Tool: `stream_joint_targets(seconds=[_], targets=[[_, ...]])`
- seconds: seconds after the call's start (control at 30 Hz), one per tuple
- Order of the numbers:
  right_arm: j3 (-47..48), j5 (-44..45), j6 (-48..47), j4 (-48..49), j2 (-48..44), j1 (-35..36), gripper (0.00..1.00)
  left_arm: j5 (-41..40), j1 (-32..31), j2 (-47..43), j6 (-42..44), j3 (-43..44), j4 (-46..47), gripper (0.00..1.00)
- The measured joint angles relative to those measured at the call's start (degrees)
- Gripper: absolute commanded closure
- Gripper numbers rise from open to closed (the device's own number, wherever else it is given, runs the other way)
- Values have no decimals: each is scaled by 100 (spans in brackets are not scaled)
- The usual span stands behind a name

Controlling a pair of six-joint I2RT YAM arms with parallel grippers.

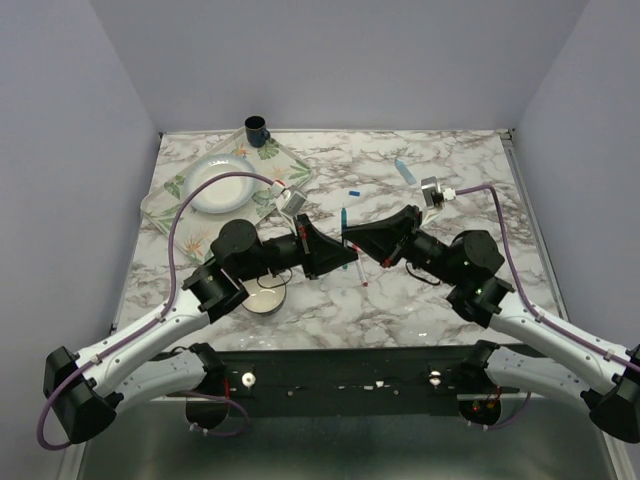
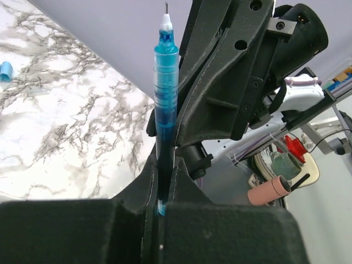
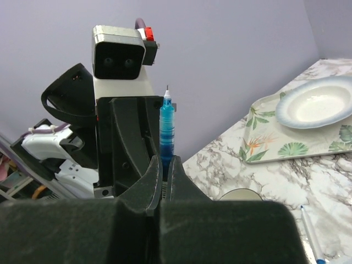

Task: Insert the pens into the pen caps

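A blue pen (image 1: 344, 220) with a fine white tip is held above the middle of the table. My left gripper (image 2: 164, 184) is shut on its barrel (image 2: 165, 82). My right gripper (image 3: 165, 177) is shut on the same pen (image 3: 166, 129) from the opposite side. The two grippers (image 1: 348, 250) meet nose to nose. A dark blue cap (image 1: 353, 189) and a light blue cap (image 1: 405, 170) lie on the table beyond them; the light blue cap (image 2: 5, 70) also shows in the left wrist view. A thin white pen (image 1: 363, 274) lies under the grippers. It has a red end.
A floral tray (image 1: 165, 205) holding a white plate (image 1: 218, 184) sits at the back left, with a dark cup (image 1: 257, 128) behind it. A round white container (image 1: 265, 298) stands by the left arm. The right wrist view shows a thin white pen (image 3: 309, 234) on the marble.
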Motion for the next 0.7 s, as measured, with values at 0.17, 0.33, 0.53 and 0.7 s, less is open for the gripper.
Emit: stream_joint_targets(seconds=[0.17,0.33,0.53,0.7], targets=[[-44,-48,11,44,15,0,39,0,0,28,20,0,-39,100],[83,-22,61,-531,17,0,23,-138,-2,24,304,22,-372,100],[837,1080,232,-2605,-332,2,22,-796,162,15,1139,385,-1384,100],[874,2361,326,-3897,-1008,2,21,-1344,616,98,1845,782,-1847,100]])
